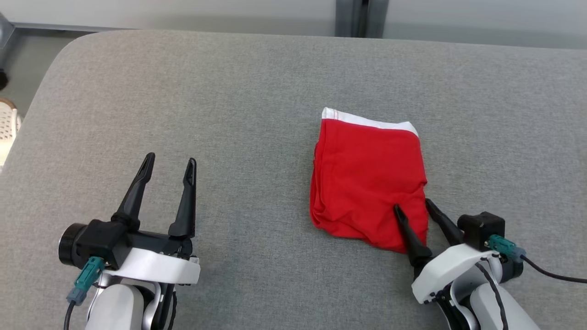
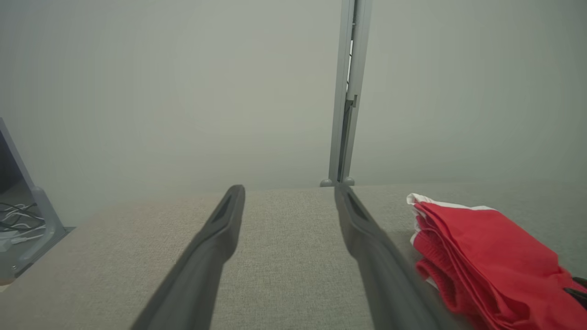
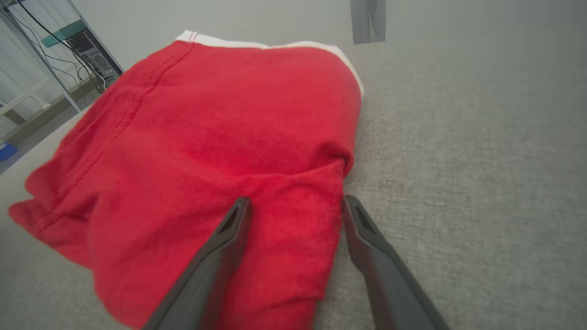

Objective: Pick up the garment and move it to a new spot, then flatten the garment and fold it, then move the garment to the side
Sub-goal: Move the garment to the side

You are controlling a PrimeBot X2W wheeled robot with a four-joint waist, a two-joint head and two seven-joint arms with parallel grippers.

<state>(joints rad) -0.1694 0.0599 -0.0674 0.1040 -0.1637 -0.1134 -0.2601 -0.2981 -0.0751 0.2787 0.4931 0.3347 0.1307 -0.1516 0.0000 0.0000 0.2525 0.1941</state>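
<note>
- Currently the folded red garment, white band along its top edge, lies on the grey padded surface, right of centre in the head view.
- The right gripper, at the lower right of that frame, has its 2 fingers spread apart astride the garment's lower right edge: 1 over red cloth, 1 over bare grey surface just beside it.
- The left gripper, at the lower left, has its fingers apart over bare surface, well apart from the garment.
</note>
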